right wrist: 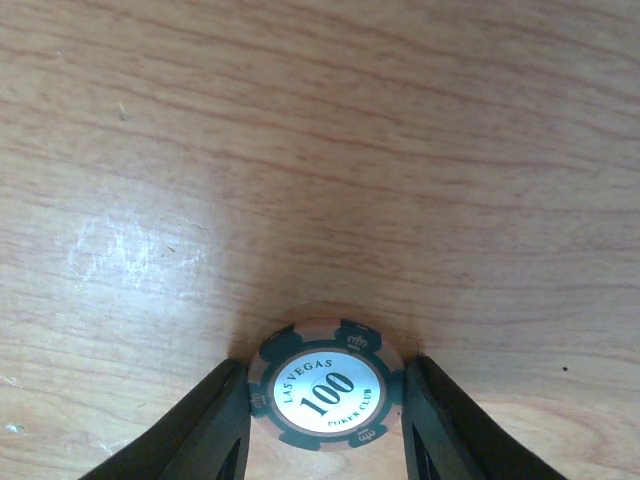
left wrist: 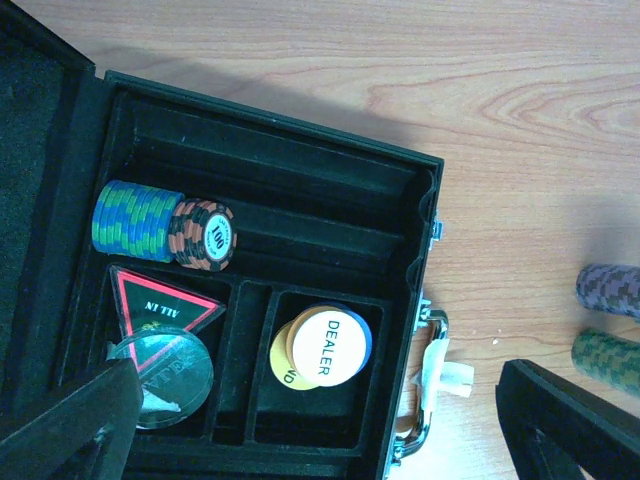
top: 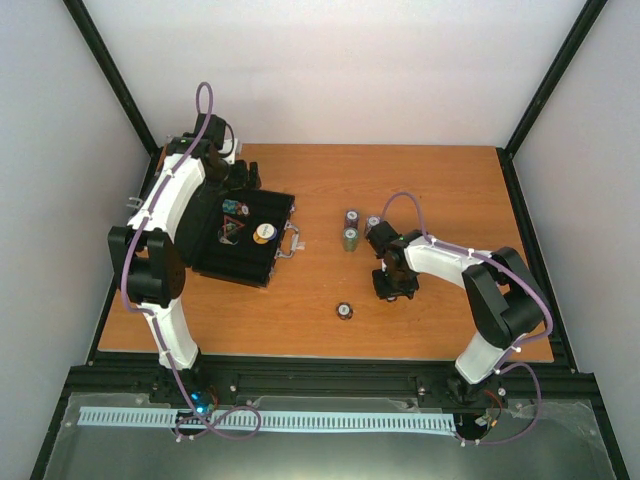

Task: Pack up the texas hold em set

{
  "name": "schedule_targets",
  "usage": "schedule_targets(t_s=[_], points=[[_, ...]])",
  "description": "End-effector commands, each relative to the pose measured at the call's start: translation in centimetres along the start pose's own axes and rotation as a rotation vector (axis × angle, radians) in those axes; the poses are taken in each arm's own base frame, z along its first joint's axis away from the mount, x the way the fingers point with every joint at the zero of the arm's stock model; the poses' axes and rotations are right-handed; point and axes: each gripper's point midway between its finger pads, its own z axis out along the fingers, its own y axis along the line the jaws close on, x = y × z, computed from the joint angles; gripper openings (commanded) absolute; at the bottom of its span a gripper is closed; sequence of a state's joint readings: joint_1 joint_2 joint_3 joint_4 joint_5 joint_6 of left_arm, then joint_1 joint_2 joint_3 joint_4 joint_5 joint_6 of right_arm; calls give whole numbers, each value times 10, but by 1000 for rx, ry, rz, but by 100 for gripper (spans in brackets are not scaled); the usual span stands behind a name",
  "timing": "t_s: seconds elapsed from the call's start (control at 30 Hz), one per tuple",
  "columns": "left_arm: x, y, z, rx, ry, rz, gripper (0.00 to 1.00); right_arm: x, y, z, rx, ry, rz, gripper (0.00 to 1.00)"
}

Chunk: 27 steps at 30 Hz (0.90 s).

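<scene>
Case (top: 238,262) of the hold'em set lies open at the left middle of my top view, black with a silver handle (left wrist: 436,350). In its foam tray I see a blue-green chip stack (left wrist: 135,218) on its side, touching a red-striped stack (left wrist: 207,236) with a 100 face. Below them sit a triangular ALL IN token (left wrist: 165,308), a clear round disc (left wrist: 168,378) overlapping its lower corner, and a white DEALER disc (left wrist: 328,345) on top of yellow and blue ones.

Right of the case, on the wooden table (top: 430,180), stand a purple stack (left wrist: 610,290) and a green stack (left wrist: 606,352). A single chip (top: 344,311) lies nearer the bottom of the frame.

My left gripper (left wrist: 320,390) hangs over the tray with its fingers spread wide. The right arm bends in from the lower right, and the right gripper (top: 394,284) points down with both fingers (right wrist: 215,430) pressed against the sides of a 100 chip (right wrist: 325,388) on the table.
</scene>
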<state>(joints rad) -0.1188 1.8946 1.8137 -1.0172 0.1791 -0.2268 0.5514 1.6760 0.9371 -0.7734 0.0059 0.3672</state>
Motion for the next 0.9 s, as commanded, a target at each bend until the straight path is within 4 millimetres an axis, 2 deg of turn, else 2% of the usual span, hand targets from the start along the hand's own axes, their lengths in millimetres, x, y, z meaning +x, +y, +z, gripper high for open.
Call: schedule_targets(t_s=[0.0,0.1,0.17,0.37,0.73,0.87], points=[[-7,2,-18,-11,-46,27,100,26,0,26,2,113,7,38],[-7,3,-19,-11,-49,26,100,19,2,18,-4,87,10,31],[-7,2,-19,-8,-50,27,100,16,4,14,-7,77,12,30],[-7,2,-20,-10,-53,27,100,7,7,2,-21,48,10,30],[-6,1,-22,-3,-56,22,100,-17,18,-36,-61,-31,0,30],[-5,1,-22,-3,-56,19,100,-23,21,-43,-72,-48,-9,30]])
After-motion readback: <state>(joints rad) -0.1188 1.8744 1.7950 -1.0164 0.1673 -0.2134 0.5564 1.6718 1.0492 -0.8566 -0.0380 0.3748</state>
